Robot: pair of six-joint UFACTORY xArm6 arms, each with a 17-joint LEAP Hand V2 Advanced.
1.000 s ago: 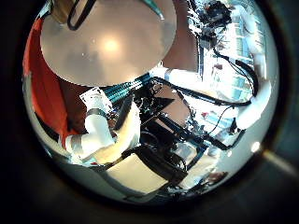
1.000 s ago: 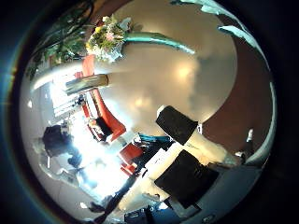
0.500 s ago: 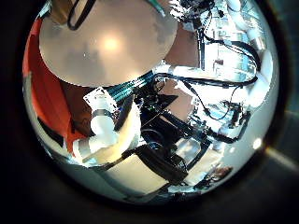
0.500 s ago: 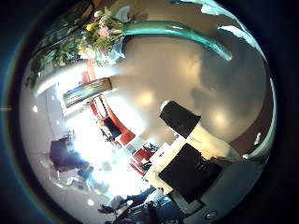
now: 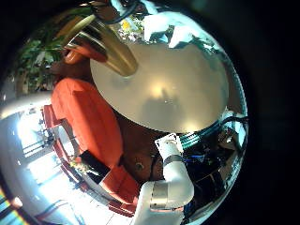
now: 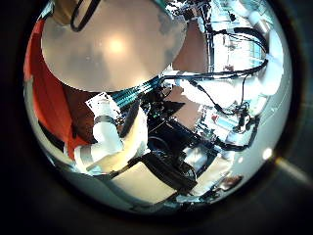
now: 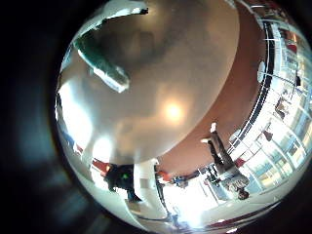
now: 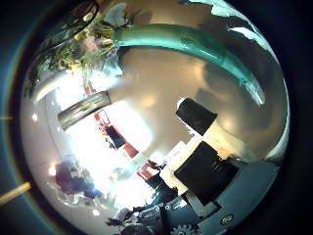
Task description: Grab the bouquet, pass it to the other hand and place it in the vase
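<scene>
The bouquet lies on the round table [image 8: 196, 98]. In the right thumb side palm view its wrapped stem [image 8: 186, 44] stretches across close to the palm, with the flowers [image 8: 93, 44] at one end. The right little finger side palm view shows the stem [image 7: 102, 58] on the table. My right hand [image 8: 210, 166] is open above the stem and holds nothing. The vase [image 8: 85, 110] stands beside the flowers. It also shows in the left little finger side palm view [image 5: 98, 47]. My left hand [image 6: 108, 147] is open and empty, off the table's edge.
A curved sofa [image 5: 89, 122] runs around the table's edge. Bare table top [image 5: 169, 89] lies between the left hand and the vase.
The bouquet's stem has grown larger in the right thumb side palm view: that hand has come closer to it. The right arm has shifted in the left thumb side palm view. The left hand stays put.
</scene>
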